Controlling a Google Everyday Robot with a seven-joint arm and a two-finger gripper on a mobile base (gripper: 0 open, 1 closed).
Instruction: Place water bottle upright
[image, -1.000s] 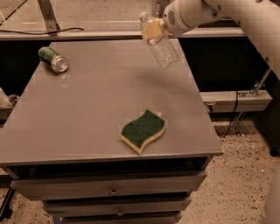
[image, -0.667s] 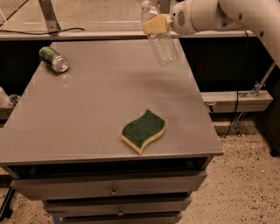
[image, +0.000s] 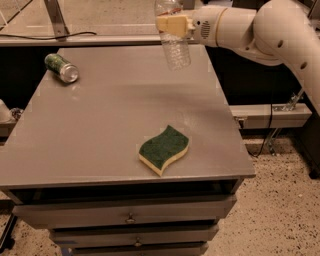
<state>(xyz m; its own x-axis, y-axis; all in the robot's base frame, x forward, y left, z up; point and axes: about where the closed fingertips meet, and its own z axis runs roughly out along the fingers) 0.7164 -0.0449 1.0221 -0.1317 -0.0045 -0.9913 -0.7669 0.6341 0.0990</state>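
The gripper (image: 171, 24) is clamped around the water bottle (image: 176, 52), holding it nearly upright in the air above the far edge of the counter (image: 100, 125). Released from this height (or slightly tilted), it would likely topple and roll off.

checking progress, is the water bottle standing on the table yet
Not yet: the water bottle hangs nearly upright in the gripper above the table, near its far edge, base clear of it.
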